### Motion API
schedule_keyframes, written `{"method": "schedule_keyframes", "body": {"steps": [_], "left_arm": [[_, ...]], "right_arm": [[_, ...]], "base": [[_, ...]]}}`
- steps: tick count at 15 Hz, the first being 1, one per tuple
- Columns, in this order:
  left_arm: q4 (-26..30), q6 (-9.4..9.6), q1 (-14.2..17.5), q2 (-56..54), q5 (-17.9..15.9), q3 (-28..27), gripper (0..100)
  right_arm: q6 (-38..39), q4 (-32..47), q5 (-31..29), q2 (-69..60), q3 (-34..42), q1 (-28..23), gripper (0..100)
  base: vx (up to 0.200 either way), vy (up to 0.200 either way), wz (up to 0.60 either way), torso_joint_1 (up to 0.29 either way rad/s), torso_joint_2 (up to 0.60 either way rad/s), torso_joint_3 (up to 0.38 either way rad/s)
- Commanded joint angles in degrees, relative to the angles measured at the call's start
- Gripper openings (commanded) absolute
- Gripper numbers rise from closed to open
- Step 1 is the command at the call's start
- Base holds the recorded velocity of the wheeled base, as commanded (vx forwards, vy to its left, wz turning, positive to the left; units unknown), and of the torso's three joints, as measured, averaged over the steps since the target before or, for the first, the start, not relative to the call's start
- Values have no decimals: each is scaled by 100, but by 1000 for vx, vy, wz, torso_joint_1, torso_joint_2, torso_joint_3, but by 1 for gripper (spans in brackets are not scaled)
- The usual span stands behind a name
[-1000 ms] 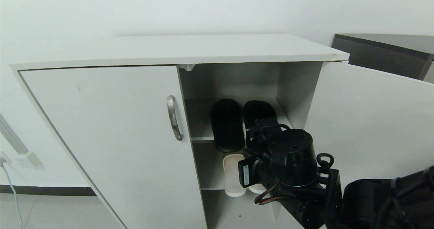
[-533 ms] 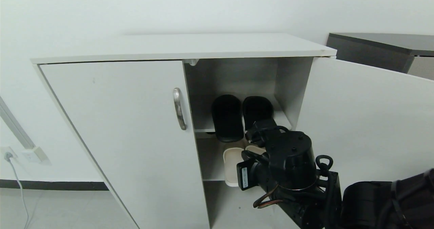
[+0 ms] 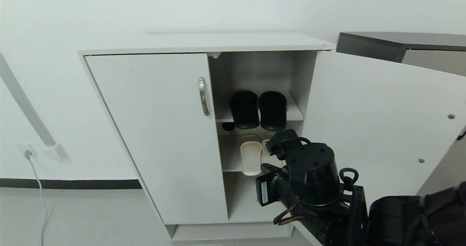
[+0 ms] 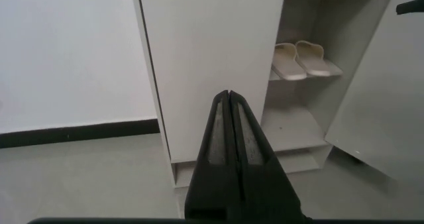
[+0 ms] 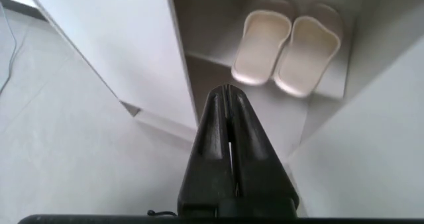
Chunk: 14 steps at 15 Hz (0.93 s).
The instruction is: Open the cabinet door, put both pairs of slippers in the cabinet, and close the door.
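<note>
Now the cabinet (image 3: 204,42) is white and stands against a white wall (image 3: 233,6). It has two doors. The left door (image 3: 153,129) is closed and has a silver handle (image 3: 203,96) that runs up and down near its inner edge. The right door (image 3: 371,122) is swung wide open, so you can see the shelves inside. Both pairs of slippers are in the cabinet. The black slippers (image 3: 244,108) sit side by side on the top shelf, close together, and their round ends stick out a bit over the front of the shelf. The cream slippers (image 5: 262,46) sit side by side on the shelf just below, and they poke out over the front too. They are smooth and plain, with round ends and a raised rim around the sole. The right gripper (image 5: 227,95) has its two black fingers pressed together and holds nothing. It hangs in front of the open side, near the cream slippers but not touching them, and in the head view the arm hides part of one cream slipper. The left gripper (image 4: 228,98) also has its fingers pressed together and holds nothing. It points at the closed left door from well apart, with the grey floor (image 4: 79,177) under it. On the wall left of the cabinet is a socket (image 3: 26,153) with a cable (image 3: 38,191) hanging down. A dark box (image 3: 400,44) stands behind the open door.
</note>
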Motion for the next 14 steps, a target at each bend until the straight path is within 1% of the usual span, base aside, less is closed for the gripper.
{"method": "schedule_keyframes", "body": {"steps": [1,6,12,14], "left_arm": [[-2,3,2,6,-2,-7,0],[-2,-5,2,6,-2,-7,0],[-2,12,2,6,-2,2,0],[-2,3,2,6,-2,2,0]], "right_arm": [[-12,-2,17,25,62,2,0],[-56,-55,43,96,176,-50,0],[-47,-64,43,96,202,-77,0],[-56,-222,43,87,273,-77,0]], "base": [[-200,0,0,7,-2,-2],[-200,0,0,0,2,0],[0,0,0,0,0,0],[0,0,0,0,0,0]]}}
